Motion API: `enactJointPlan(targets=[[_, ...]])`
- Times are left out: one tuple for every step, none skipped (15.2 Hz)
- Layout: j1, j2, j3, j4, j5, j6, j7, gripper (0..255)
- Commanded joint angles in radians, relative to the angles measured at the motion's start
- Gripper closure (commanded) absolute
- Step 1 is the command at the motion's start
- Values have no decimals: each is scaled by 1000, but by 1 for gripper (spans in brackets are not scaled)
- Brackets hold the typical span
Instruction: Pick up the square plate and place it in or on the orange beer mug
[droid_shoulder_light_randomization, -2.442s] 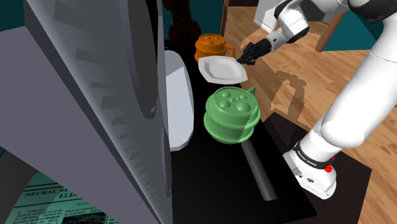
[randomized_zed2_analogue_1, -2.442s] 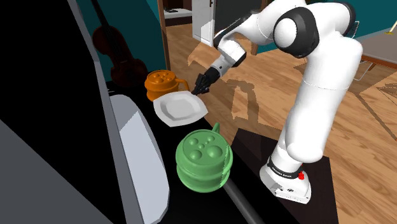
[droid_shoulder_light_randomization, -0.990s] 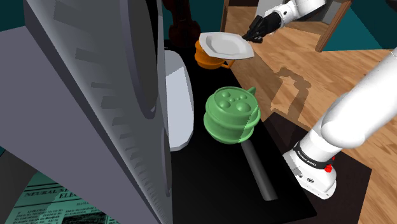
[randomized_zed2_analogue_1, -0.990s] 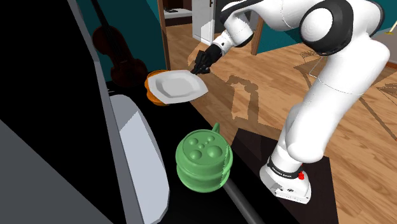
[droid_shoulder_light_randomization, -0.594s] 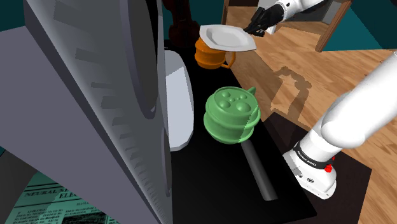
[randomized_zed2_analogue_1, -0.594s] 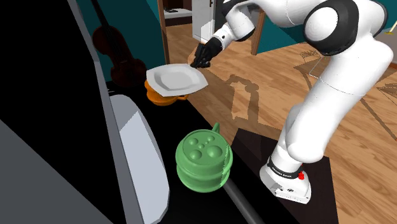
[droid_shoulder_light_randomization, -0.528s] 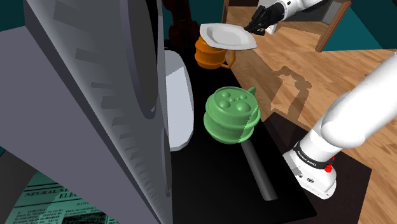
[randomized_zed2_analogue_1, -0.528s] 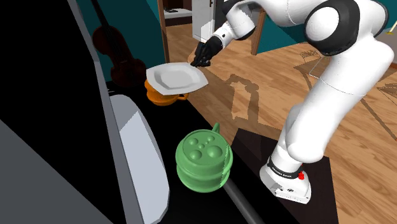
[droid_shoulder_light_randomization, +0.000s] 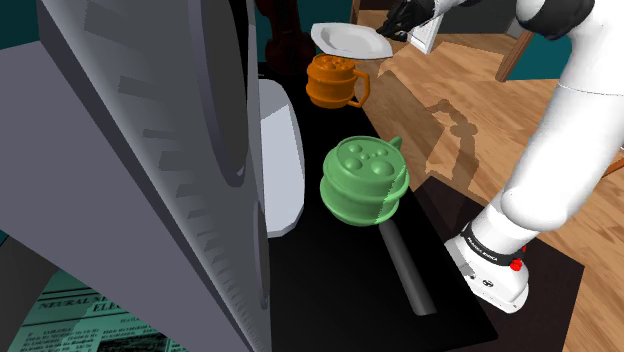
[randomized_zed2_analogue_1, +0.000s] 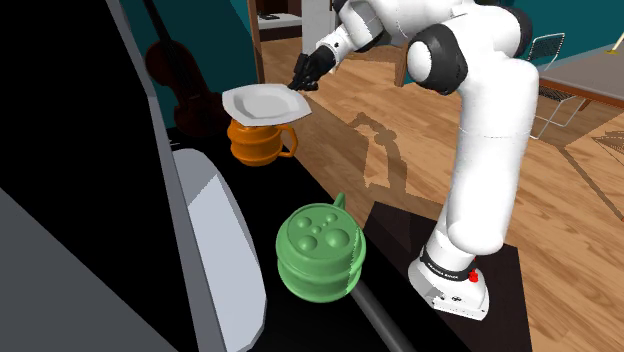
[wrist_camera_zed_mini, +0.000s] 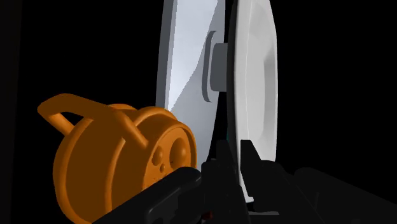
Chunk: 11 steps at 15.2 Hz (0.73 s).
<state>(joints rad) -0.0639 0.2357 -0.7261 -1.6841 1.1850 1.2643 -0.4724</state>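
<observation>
Home living area: wood plank floor (randomized_zed2_analogue_1: 570, 230), teal walls (randomized_zed2_analogue_1: 585, 15), chair (randomized_zed2_analogue_1: 548, 48), household clutter.

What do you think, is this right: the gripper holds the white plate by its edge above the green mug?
Not quite. The gripper holds the white plate by its edge above the orange mug, not the green mug. The second exterior view shows this.

**White plate hanging over the orange mug**

The square plate (droid_shoulder_light_randomization: 350, 40) (randomized_zed2_analogue_1: 262, 104) (wrist_camera_zed_mini: 257, 83), white and shallow with clipped corners, is hanging roughly level in the air. The gripper (droid_shoulder_light_randomization: 400, 22) (randomized_zed2_analogue_1: 302, 75) (wrist_camera_zed_mini: 235, 159) is pinching one edge, and the rest is reaching out ahead of the hand. The orange beer mug (droid_shoulder_light_randomization: 335, 80) (randomized_zed2_analogue_1: 260, 140) (wrist_camera_zed_mini: 121, 159) is standing upright below, apart from the plate, showing round marks on its top.
</observation>
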Motion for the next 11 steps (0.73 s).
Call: enactJointPlan(targets=[[-50,106,5,124,64,-59,17,255],[-79,156,13,189,95,-82,31,255],[-110,206,22,256,126,-105,48,255],[-144,257,33,328,159,-125,69,255],[-179,309,45,405,193,-143,93,255],[-218,362,59,488,228,-159,122,255],[-279,447,83,626,283,-179,174,255],[-276,445,85,612,275,-173,162,255],[-271,445,84,599,271,-169,150,255],[-267,444,82,585,266,-165,138,255],[-262,445,81,574,262,-161,126,255]])
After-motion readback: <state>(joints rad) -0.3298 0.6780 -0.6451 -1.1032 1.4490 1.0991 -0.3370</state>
